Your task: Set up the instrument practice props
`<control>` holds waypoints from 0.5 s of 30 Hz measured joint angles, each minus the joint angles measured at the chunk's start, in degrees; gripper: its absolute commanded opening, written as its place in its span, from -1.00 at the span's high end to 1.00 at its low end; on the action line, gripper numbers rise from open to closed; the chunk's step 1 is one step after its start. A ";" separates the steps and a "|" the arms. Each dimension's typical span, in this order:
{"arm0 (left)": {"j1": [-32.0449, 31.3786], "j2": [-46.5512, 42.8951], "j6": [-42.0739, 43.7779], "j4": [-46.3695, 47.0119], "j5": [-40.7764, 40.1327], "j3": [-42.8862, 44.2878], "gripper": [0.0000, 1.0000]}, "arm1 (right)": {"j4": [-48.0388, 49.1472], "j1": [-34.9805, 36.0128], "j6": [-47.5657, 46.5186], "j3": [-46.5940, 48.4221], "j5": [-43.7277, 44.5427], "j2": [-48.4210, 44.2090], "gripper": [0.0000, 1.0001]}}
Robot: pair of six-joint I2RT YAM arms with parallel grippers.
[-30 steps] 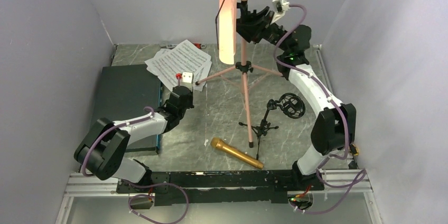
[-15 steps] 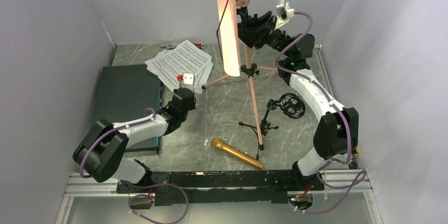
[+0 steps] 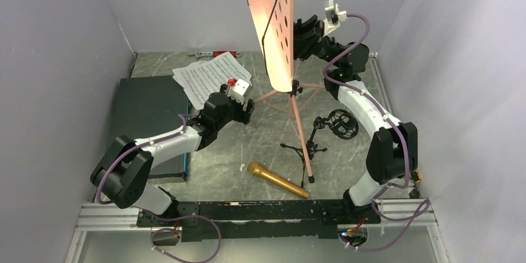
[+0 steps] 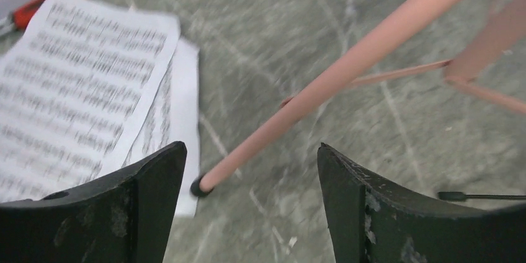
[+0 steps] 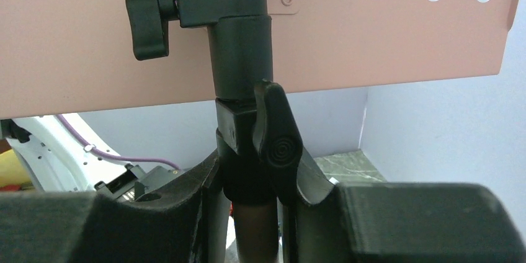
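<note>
Grey marbled tabletop (image 3: 260, 145) hemmed in by pale walls (image 3: 56, 27) leaves little margin. The pink perforated music stand with tripod legs (image 3: 273, 21) looks top-heavy, and the right gripper (image 5: 251, 232) holds it only high up, jaws clamped on the shaft just below the desk's black collar. If that grip slips or twists, the desk could swing over. The legs might then sweep into the small black tripod mic stand (image 3: 322, 133) just beside them, or come down near the gold handheld microphone (image 3: 278, 180) in front. A second risk is at the left gripper (image 4: 251, 151). Its jaws are apart with one pink leg running between them, apparently touching neither, and the leg's black-capped foot sits nearer the left finger. That foot rests at the edge of the white sheet-music pages (image 4: 74, 89), so an off-centre squeeze could skid it onto the paper and drag or crease a page.
</note>
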 measured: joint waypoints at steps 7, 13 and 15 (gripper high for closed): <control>0.02 5.25 4.52 1.22 14.01 8.68 -0.53 | 3.50 -0.07 2.45 0.00 -0.26 1.36 1.00; 0.00 9.77 4.92 3.06 22.53 11.67 -0.28 | 5.53 -0.07 3.80 0.00 -0.48 2.05 1.00; 0.02 10.95 4.85 3.56 23.67 11.87 -0.06 | 6.01 -0.07 4.24 0.00 -0.55 2.19 1.00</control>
